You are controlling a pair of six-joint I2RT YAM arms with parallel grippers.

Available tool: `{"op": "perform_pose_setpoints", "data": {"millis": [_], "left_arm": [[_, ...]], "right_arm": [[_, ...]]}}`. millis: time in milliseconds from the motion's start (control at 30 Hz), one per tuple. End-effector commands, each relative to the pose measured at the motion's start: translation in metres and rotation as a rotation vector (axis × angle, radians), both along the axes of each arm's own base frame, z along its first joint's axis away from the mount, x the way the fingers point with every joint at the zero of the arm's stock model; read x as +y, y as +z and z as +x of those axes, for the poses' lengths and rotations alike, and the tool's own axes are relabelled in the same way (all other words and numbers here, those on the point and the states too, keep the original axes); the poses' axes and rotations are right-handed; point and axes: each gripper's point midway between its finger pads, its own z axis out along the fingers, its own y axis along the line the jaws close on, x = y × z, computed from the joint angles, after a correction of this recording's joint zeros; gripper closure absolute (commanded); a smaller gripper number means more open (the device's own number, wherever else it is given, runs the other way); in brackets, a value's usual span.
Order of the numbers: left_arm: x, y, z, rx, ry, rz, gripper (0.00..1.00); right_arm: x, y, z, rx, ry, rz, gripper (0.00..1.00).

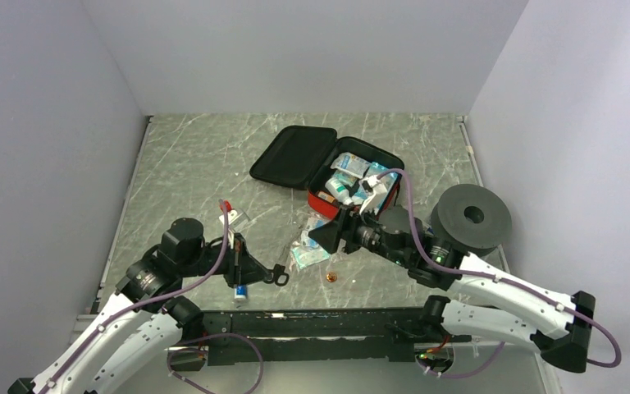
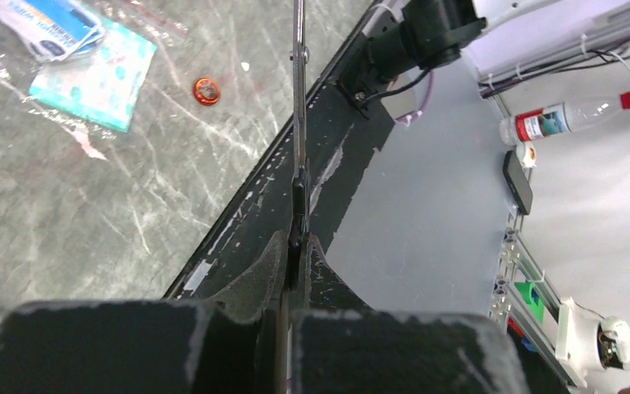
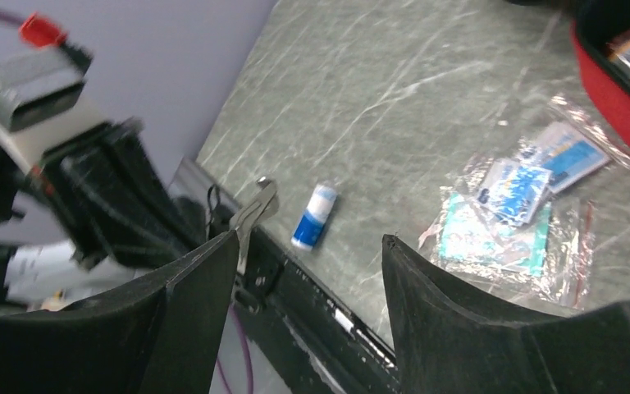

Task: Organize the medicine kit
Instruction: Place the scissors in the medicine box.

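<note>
The red medicine kit (image 1: 321,198) lies open mid-table, its black-lined lid (image 1: 293,156) folded back to the left and its base full of packets and bottles. Its red wall also shows in the right wrist view (image 3: 617,92). My right gripper (image 1: 322,237) is open and empty (image 3: 310,246), just in front of the kit above some bagged packets (image 1: 309,249) (image 3: 499,223). My left gripper (image 1: 256,271) is shut on a thin metal tool (image 2: 298,98), seen edge-on (image 2: 298,242) and pointing right along the table's near edge. A small blue-and-white tube (image 1: 240,291) (image 3: 313,215) lies beside it.
A grey round disc (image 1: 470,217) stands at the right by the right arm. A small orange round piece (image 1: 331,278) (image 2: 206,90) lies near the front edge. The red-tipped item (image 1: 230,212) behind the left gripper is my left wrist camera. A black rail (image 1: 328,320) borders the near edge.
</note>
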Motion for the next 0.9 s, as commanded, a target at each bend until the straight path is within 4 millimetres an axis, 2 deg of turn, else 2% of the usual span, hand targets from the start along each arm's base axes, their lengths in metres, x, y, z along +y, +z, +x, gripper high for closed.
{"op": "perform_pose_setpoints", "data": {"millis": [0,233,367,533,867], "left_arm": [[-0.009,0.031,-0.013,-0.089,-0.114,-0.112,1.0],[-0.011,0.038,-0.023,-0.108,-0.184,-0.152,1.0],[-0.013,0.043,-0.028,-0.115,-0.216,-0.183,1.0],[-0.013,0.042,-0.033,-0.11,-0.246,-0.192,1.0],[-0.012,0.049,-0.037,-0.139,-0.263,-0.214,1.0]], "right_arm": [[0.005,0.03,-0.03,-0.181,0.249,0.023,0.33],[0.018,0.039,-0.067,-0.223,0.491,0.087,0.32],[0.022,0.035,-0.068,-0.215,0.501,0.11,0.33],[0.029,0.042,-0.075,-0.236,0.552,0.167,0.34],[0.038,0.055,-0.07,-0.251,0.544,0.214,0.39]]}}
